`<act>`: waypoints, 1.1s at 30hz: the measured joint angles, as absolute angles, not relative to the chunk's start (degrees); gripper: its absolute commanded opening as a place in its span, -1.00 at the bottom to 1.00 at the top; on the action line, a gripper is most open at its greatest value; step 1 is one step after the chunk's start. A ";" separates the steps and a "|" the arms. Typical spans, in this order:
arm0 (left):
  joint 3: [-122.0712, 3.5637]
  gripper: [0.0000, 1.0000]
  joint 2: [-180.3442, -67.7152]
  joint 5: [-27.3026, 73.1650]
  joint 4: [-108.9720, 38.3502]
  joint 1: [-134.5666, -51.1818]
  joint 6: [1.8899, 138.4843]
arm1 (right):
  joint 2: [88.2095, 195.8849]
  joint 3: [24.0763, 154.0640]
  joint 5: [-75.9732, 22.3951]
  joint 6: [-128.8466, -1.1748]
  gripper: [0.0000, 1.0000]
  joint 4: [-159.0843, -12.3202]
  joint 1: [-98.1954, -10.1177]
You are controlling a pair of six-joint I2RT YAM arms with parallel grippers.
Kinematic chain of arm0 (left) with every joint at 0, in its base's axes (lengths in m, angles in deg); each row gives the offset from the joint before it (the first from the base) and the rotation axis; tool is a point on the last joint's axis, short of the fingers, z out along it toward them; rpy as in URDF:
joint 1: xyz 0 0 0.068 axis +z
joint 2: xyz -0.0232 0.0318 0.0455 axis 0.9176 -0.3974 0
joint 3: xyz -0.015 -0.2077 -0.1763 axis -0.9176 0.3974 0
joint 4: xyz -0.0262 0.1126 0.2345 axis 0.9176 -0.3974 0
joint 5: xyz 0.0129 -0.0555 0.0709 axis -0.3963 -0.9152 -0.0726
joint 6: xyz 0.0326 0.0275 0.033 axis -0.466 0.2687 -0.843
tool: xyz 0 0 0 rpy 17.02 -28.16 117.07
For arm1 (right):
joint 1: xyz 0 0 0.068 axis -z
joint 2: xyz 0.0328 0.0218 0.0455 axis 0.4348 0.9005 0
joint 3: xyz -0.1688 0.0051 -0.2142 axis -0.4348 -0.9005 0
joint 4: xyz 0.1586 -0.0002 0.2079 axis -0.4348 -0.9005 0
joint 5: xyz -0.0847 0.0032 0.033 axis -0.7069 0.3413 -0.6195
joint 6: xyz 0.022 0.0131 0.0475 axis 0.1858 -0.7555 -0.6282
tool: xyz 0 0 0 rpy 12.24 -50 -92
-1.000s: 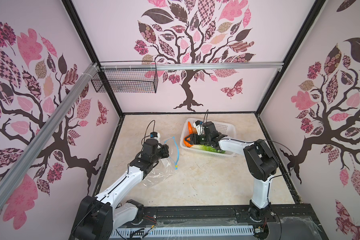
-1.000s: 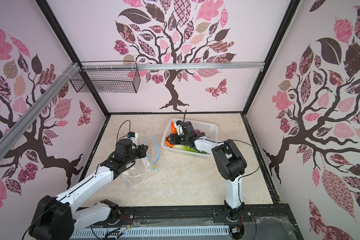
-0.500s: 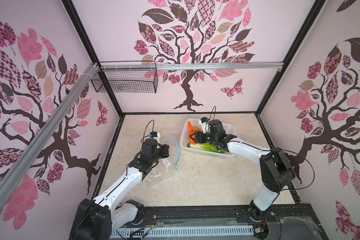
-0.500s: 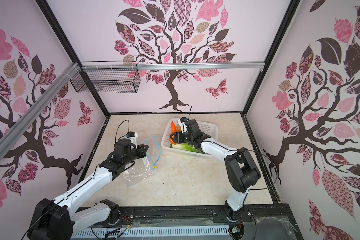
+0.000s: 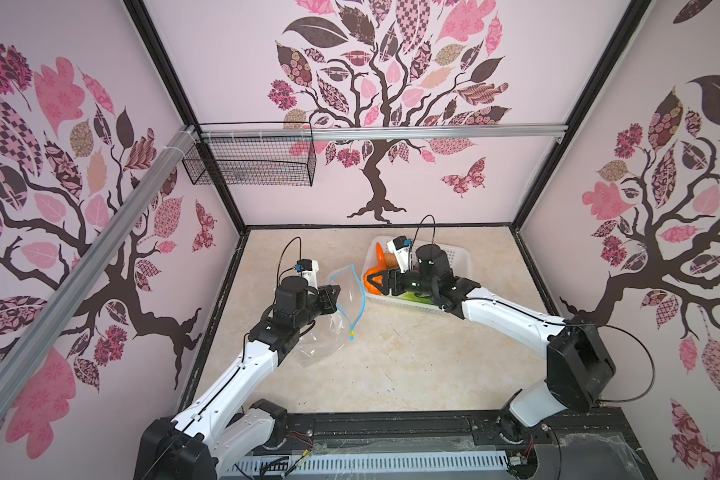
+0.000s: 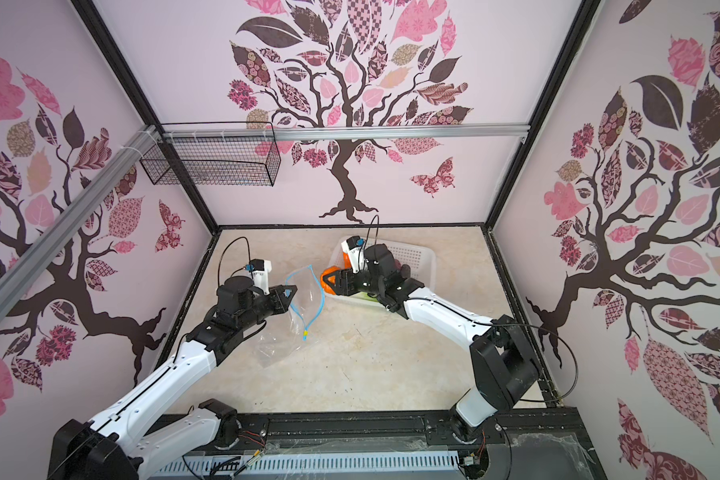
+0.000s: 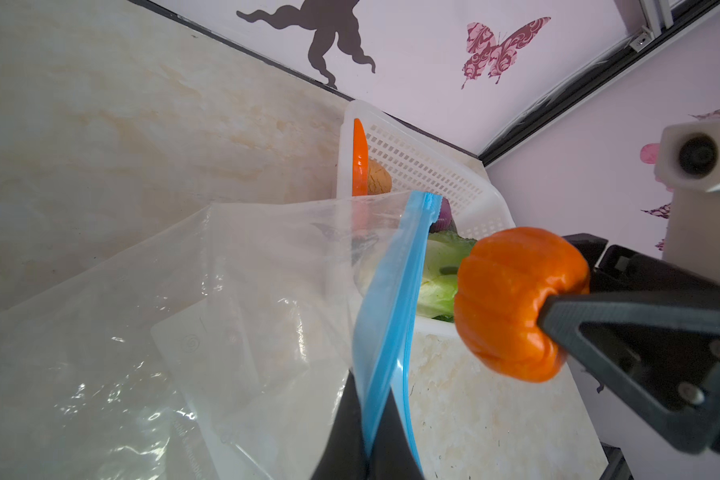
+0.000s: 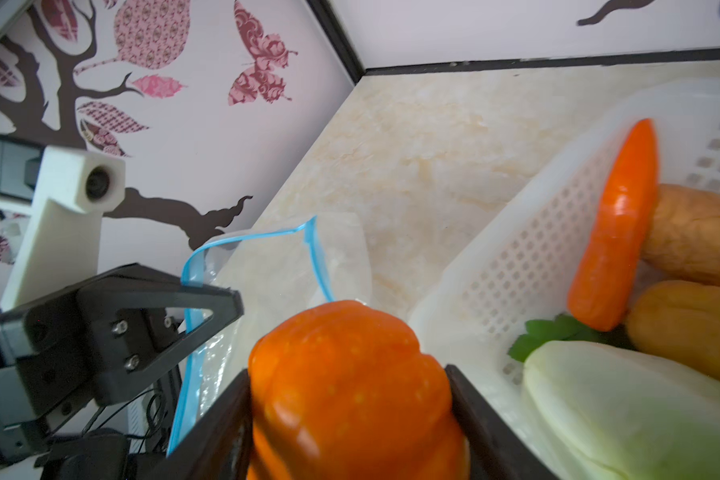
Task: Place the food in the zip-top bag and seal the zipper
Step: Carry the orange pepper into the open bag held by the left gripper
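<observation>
My left gripper (image 7: 366,399) is shut on the light blue zipper (image 7: 395,299) of the clear zip-top bag (image 7: 184,332) and holds that edge up. The bag's mouth gapes open in both top views, and the yellow slider (image 5: 352,332) hangs at its near end. My right gripper (image 8: 350,415) is shut on the orange pumpkin (image 8: 350,374) and holds it in the air just right of the bag's mouth (image 5: 352,291), by the basket's left edge. More food lies in the basket: the carrot (image 8: 616,232), potatoes (image 8: 703,232), cabbage (image 8: 620,407) and onion (image 7: 445,212).
The white perforated basket (image 5: 462,257) stands at the back right of the marble floor, close to the bag. A black wire basket (image 5: 250,162) hangs on the rail at the upper left. Walls close off three sides.
My right gripper has lifted the pumpkin higher by the basket's left edge, close to the bag's mouth. The left gripper keeps its hold on the zipper in the same place.
</observation>
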State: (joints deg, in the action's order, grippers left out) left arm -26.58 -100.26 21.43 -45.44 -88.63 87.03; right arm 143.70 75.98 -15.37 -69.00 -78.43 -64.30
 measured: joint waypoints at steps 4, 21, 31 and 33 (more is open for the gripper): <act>-26.58 -1.00 -100.21 20.12 -46.06 -88.63 87.27 | 144.68 76.48 -15.24 -68.94 -0.23 -76.92 -68.45; -28.11 -1.00 -98.97 17.41 -48.96 -88.04 88.02 | 157.47 79.02 -15.76 -70.08 -0.22 -71.74 -71.27; -28.18 -1.00 -98.99 18.19 -49.01 -87.82 88.08 | 161.62 80.83 -20.85 -68.98 0.30 -72.31 -73.15; -28.18 -1.00 -98.99 18.72 -49.05 -87.73 88.08 | 161.60 80.83 -21.40 -68.79 0.41 -72.58 -73.26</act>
